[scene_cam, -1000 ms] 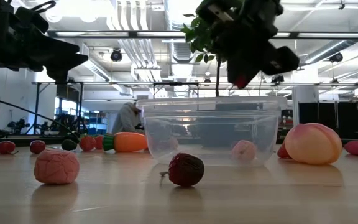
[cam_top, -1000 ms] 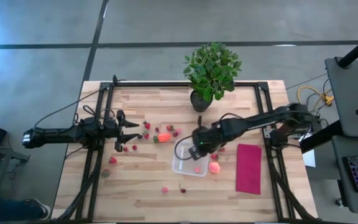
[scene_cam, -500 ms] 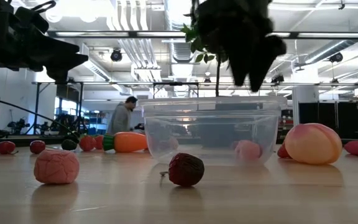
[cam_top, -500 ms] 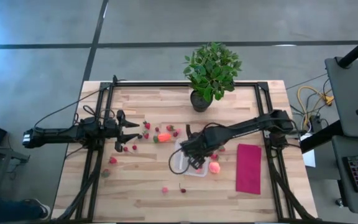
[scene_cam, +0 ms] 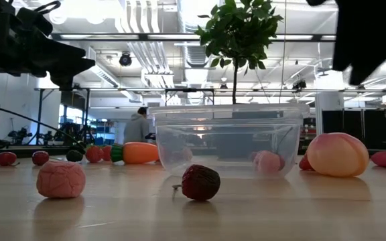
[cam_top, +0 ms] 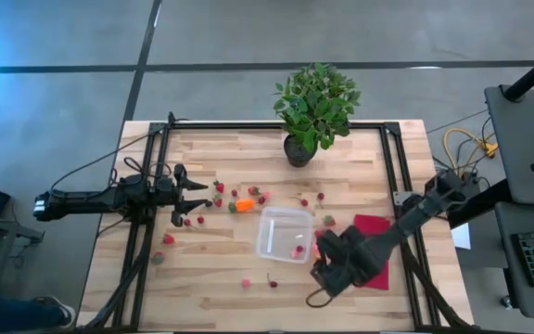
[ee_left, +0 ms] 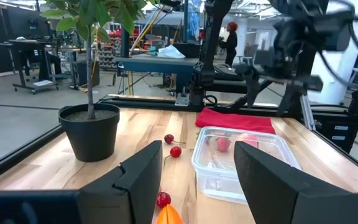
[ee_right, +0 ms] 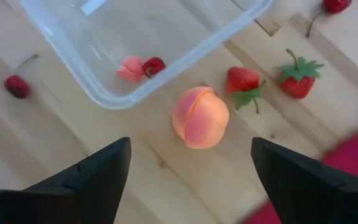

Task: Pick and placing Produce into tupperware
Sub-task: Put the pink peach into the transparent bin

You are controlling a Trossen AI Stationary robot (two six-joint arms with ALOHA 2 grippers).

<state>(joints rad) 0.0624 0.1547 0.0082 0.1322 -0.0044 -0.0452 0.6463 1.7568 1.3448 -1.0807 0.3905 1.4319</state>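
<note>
The clear tupperware [cam_top: 284,234] stands mid-table with a pink piece [ee_right: 131,67] and a small red piece [ee_right: 154,65] inside. The round orange-pink fruit [ee_right: 199,116] lies on the wood just outside its wall, beside two strawberries [ee_right: 242,79]. An orange piece with a green top [cam_top: 244,205] lies left of the tupperware among small red pieces. My right gripper [ee_right: 191,180] hangs open above the round fruit, touching nothing. My left gripper [cam_top: 197,195] waits open at the table's left.
A potted plant [cam_top: 315,107] stands at the far edge. A magenta cloth [cam_top: 371,224] lies right of the tupperware, partly under my right arm. Loose cherries and strawberries [cam_top: 246,282] are scattered on the wood. A pink piece [scene_cam: 60,179] and a dark cherry [scene_cam: 201,182] lie near the front.
My right gripper was shut on a small red piece above the tupperware. It has opened and let the piece go. It then swung toward the table's near edge and a little right, turning as it went, and now hangs over the round fruit.
</note>
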